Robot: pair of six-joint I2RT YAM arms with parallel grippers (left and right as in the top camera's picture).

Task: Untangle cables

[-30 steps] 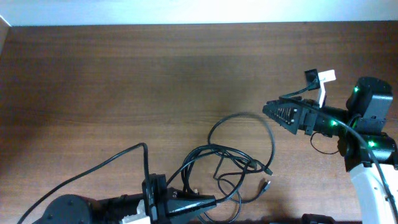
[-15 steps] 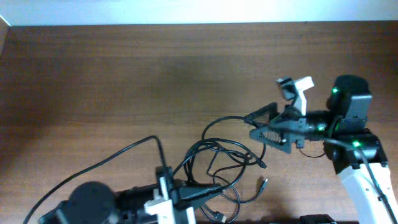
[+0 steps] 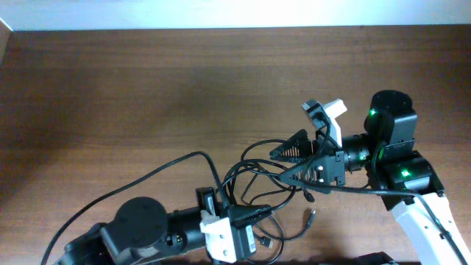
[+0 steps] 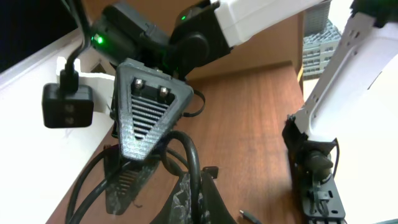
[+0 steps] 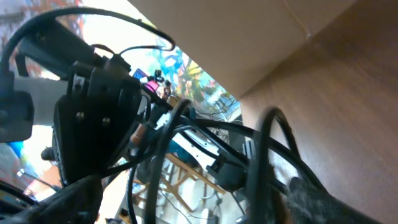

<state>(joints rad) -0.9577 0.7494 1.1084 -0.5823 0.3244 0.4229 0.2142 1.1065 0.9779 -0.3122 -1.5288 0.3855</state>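
While the left gripper [image 3: 259, 213] is pressed fully together, it pinches some strands at the lower edge of the cables [image 3: 254, 171], and in the left wrist view a black cord runs down between its fingers [image 4: 208, 202]. At the right edge of the cables, the right gripper [image 3: 277, 167] is spread wide, and it grips nothing. Its two ribbed triangular fingers [image 3: 294, 147] stand above and below several loops, so these strands pass through the gap between them. I cannot tell whether a finger touches a strand. In the right wrist view, thick loops cross close in front of the camera, and one finger [image 5: 93, 130] is beside them.

The cables hang as one loose tangle above the brown wooden table [image 3: 147, 96], between the two grippers. One free end with a small plug [image 3: 310, 216] is just right of the lower part of the cables, apart from both grippers.
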